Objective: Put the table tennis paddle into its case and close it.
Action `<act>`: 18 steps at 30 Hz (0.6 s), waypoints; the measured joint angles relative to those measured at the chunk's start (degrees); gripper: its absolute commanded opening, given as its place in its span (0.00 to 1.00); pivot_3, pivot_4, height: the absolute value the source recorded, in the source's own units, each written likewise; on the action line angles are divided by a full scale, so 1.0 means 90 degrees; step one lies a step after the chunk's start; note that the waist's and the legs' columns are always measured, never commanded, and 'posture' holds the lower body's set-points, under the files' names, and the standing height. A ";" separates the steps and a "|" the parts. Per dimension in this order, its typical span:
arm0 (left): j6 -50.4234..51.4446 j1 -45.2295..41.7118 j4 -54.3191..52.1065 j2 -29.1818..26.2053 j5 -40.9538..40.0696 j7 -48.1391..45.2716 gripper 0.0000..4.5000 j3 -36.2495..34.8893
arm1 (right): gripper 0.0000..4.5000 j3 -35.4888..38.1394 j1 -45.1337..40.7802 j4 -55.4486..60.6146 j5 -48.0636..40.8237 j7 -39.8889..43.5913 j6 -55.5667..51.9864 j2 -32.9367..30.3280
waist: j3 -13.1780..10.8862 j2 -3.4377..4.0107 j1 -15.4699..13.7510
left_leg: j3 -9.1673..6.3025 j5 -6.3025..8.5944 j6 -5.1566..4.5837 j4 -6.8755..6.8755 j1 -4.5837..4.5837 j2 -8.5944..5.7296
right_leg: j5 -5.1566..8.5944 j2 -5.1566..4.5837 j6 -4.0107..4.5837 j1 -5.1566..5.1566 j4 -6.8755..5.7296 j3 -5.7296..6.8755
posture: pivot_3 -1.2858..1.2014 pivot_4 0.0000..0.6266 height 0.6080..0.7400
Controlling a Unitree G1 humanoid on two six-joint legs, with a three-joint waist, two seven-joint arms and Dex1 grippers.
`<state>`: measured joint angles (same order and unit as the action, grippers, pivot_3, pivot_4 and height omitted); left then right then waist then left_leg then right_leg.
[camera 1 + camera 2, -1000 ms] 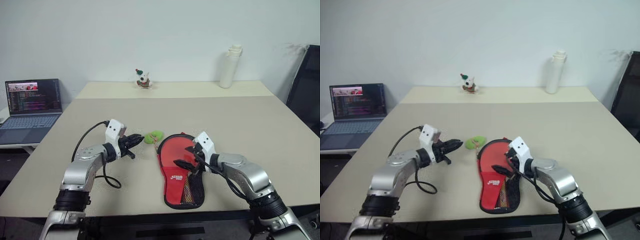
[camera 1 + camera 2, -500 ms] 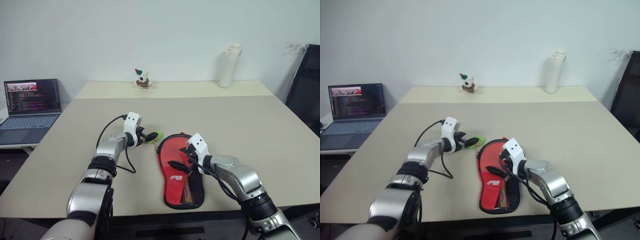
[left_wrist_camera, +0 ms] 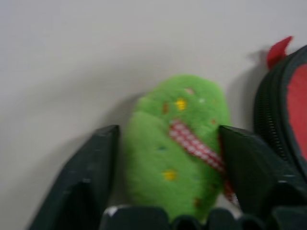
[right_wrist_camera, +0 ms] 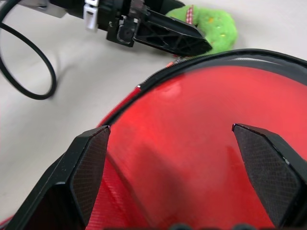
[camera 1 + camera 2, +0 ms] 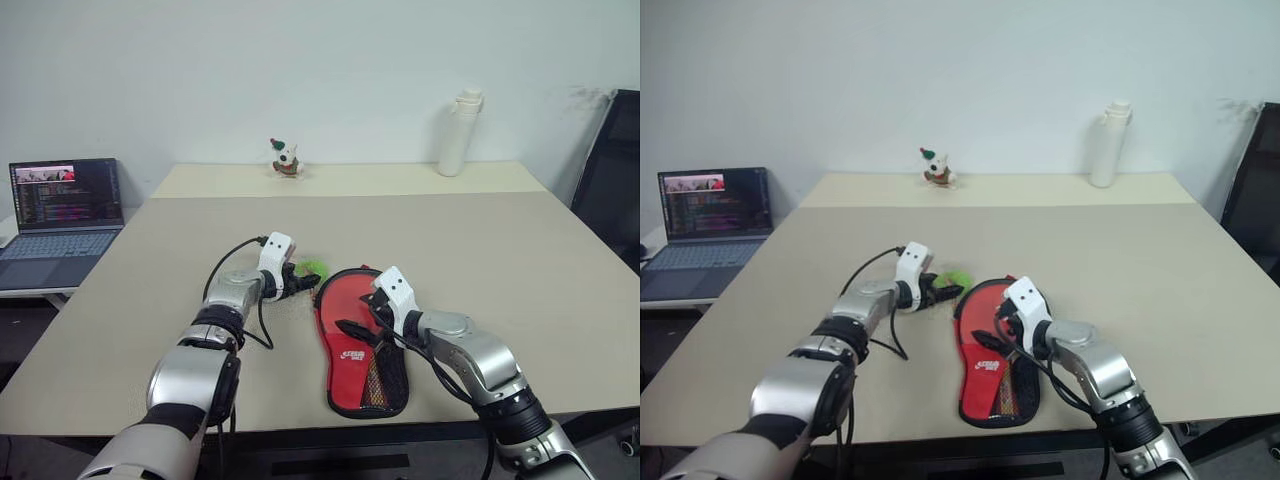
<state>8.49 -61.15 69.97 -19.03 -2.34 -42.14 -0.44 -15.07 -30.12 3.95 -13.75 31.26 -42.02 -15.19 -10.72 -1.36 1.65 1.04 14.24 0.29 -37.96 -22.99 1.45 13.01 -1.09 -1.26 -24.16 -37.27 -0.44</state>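
Note:
The case, black with a red panel, white logo and mesh pocket, lies flat near the table's front edge. The paddle's red face shows inside the case's round end, ringed by the black zip; its handle is hidden. My right gripper hovers open just above that red face, its fingers spread wide with nothing between them. Just left of the case lies a green plush toy. My left gripper has a finger on each side of the toy, touching it.
A laptop stands open on a side table at the far left. At the table's back are a small plush figure and a white bottle. A black chair stands at the right. A black cable loops from my left wrist.
My left arm has stretched forward and right, from beside the table's left part to the green toy, and its fingers now flank the toy. The right arm has stayed over the case.

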 measured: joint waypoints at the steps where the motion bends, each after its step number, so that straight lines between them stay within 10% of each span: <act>1: -0.0010 0.0019 -0.0015 0.0017 0.0000 -0.0030 0.48 -0.0002 | 1.00 -0.0006 0.0000 0.0000 0.0025 -0.0002 0.0000 0.0001 | 0.0000 0.0000 0.0000 | 0.0000 0.0000 0.0000 0.0000 0.0001 0.0000 | 0.0000 0.0000 0.0000 0.0000 -0.0001 -0.0001 | 0.52 0.24 1.00; 7: -0.0014 0.0160 -0.0202 0.0034 -0.0006 -0.0235 0.01 -0.0007 | 1.00 -0.0034 -0.0094 -0.0255 0.0244 -0.0047 0.0122 0.0101 | 0.0005 -0.0007 0.0015 | 0.0010 0.0000 0.0000 -0.0002 0.0020 0.0000 | 0.0015 0.0001 -0.0024 0.0001 -0.0031 -0.0012 | 0.52 0.24 1.00; 18: -0.0197 -0.0144 0.0077 -0.0196 0.0443 -0.0021 0.01 0.0248 | 1.00 -0.0449 -0.0199 -0.0698 0.0839 0.0100 0.0623 -0.0037 | 0.0016 -0.0024 0.0019 | 0.0046 0.0000 0.0000 -0.0004 0.0031 0.0000 | 0.0016 0.0003 -0.0024 -0.0002 -0.0050 -0.0026 | 0.52 0.24 1.00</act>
<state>6.71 -62.44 70.67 -20.80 1.65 -42.33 1.79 -19.11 -31.91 -2.34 -6.20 32.16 -36.42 -15.52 -10.58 -1.58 1.83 1.45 14.24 0.29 -38.00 -22.71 1.45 13.15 -1.07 -1.47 -24.18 -37.72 -0.67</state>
